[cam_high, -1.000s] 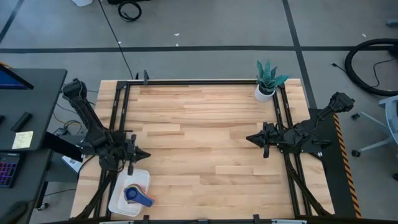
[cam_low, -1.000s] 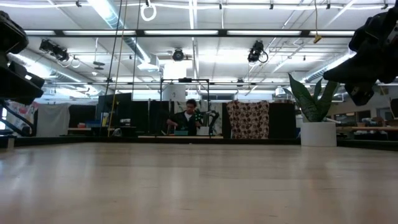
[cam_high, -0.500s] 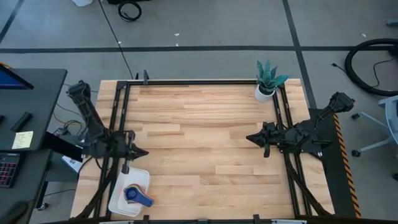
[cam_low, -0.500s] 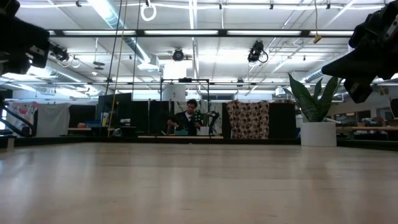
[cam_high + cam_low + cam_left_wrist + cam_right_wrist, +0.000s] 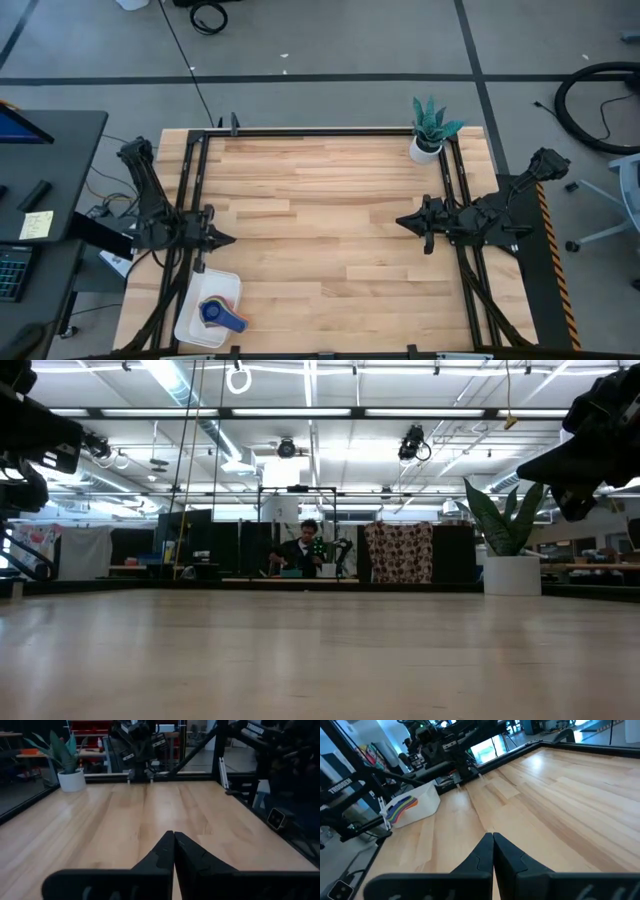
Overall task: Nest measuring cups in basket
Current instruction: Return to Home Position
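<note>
Nesting looks done to me from the high view: the measuring cups [image 5: 218,312] sit as one stack, dark blue on top, inside the white basket [image 5: 190,326] in the table [image 5: 330,220] corner on the left arm's side. The left gripper [image 5: 228,239] hovers just beside the basket. The right gripper [image 5: 402,223] is well apart at the opposite side, and the potted plant [image 5: 430,130] stands in that side's far corner. I judge only parking the arms is left.

Low view: both arms hang high at the edges, I cannot see the basket, and a person [image 5: 303,550] sits far behind.

Left wrist view: the left gripper's fingers [image 5: 160,852] are pressed together, holding nothing.

Right wrist view: the right pair is likewise closed and empty. Across the table the basket shows the cups' coloured rims inside it.
</note>
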Controlling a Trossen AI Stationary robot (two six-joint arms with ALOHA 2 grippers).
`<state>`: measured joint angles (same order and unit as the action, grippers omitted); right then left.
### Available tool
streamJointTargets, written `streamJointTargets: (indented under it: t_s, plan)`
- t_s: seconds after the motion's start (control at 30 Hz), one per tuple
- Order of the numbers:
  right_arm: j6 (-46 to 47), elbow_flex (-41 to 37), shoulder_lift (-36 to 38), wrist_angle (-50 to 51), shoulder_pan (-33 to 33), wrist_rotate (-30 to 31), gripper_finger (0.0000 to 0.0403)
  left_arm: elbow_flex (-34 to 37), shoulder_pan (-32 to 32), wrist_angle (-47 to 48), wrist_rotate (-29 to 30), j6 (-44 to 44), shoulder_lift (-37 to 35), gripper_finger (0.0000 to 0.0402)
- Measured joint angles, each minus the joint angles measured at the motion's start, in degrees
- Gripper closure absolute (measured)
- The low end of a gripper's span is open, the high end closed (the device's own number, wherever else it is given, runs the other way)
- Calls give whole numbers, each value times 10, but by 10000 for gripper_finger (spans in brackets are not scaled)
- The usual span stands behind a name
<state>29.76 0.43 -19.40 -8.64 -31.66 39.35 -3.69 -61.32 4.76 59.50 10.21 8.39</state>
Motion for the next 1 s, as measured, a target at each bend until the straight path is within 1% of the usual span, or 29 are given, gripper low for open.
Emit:
streamJointTargets:
  t_s: [0.07, 0.2, 0.37, 0.57, 0.67, 0.8, 1.0]
  plan:
    - [-10, 0, 0, 0, 0, 0, 394, 0, 0, 9, 0, -1, 1, 389]
    - [-48, 0, 0, -3, 0, 1, 394, -3, 0, 29, 0, 27, 2, 388]
    - [-84, 0, 0, -3, 0, 2, 394, -3, 0, 33, 0, 22, 2, 388]
    - [-88, 0, 0, -3, 0, 2, 394, -3, 0, 34, 0, 9, 2, 388]
    - [-68, 0, 0, -3, 0, 1, 394, -3, 0, 35, 0, 7, 2, 388]
    - [-51, 0, 0, -3, 0, -16, 394, -3, 0, 36, 10, 5, 2, 388]
    - [-52, 0, 0, -3, 0, -64, 394, 0, 0, 11, 13, 7, 2, 388]
